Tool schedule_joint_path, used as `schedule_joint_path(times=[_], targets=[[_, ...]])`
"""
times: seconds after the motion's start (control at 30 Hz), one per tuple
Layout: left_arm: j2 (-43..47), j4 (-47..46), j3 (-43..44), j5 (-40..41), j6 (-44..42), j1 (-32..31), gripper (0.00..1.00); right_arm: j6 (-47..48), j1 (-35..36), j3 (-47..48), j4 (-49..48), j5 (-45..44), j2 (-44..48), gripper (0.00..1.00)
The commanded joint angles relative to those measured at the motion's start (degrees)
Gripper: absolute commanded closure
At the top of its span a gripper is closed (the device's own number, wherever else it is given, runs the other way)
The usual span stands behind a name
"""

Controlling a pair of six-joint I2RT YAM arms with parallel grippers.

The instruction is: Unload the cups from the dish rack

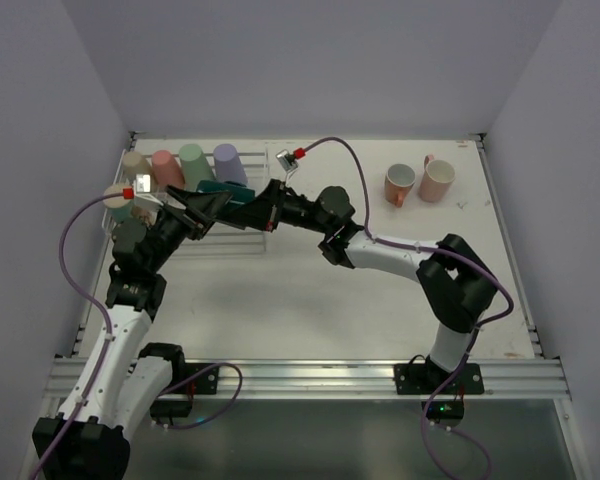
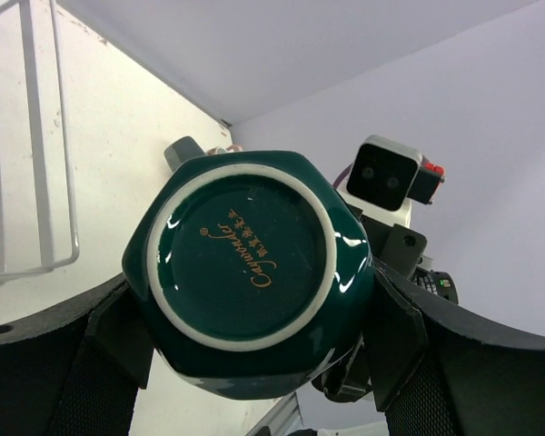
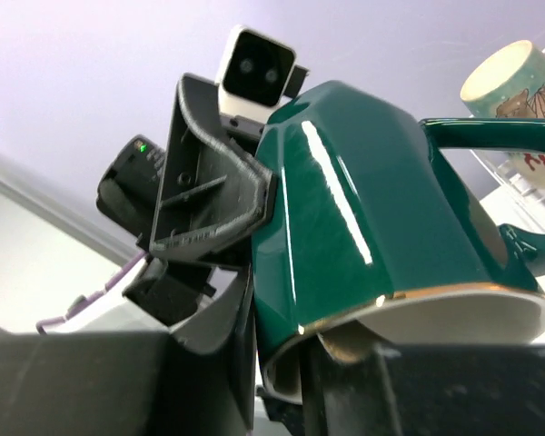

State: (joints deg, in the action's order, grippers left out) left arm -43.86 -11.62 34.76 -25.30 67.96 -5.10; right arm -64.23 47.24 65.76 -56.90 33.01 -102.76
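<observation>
Top external view, catalogued left to right.

1. Dish rack (image 1: 238,240), far left of the worktop (image 1: 310,300). We list in it a beige cup (image 1: 133,163), pink cup (image 1: 167,168), mint cup (image 1: 193,165) and lilac cup (image 1: 228,163), with a floral cup (image 1: 118,200) nearer us.
2. Dark green mug (image 1: 218,188), held in the air over the rack's right half, between both arms.
   - The left claw (image 2: 259,331) is clamped across its faceted wall, with the foot ring facing that wrist camera.
   - The right claw (image 3: 291,381) has one finger inside the mouth and one outside, and we read it as pinched on the rim.
3. Two pinkish mugs (image 1: 418,183), upright on the worktop at the right, just beside each other.

Handling, in our judgement:
- Material: glazed ceramic, rigid, of fair weight, slick under the pads and liable to chip if knocked.
- Best hold: across opposite flats, or the wall pinched at the rim.
- Handle: looks slender, so a poor purchase.
</observation>
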Motion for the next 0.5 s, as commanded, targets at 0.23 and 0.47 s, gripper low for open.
schedule_joint_path(times=[0.23,0.47], targets=[[2.11,-6.58,1.62,-0.72,0.42,-0.7,0.04,2.7,0.31,-3.09,-3.65,-2.78,5.98,1.0],[3.51,4.55,7.33,3.4,-10.12,-0.7,0.0,3.14,-2.33,-6.87,-3.57,-4.1,10.99,1.0]])
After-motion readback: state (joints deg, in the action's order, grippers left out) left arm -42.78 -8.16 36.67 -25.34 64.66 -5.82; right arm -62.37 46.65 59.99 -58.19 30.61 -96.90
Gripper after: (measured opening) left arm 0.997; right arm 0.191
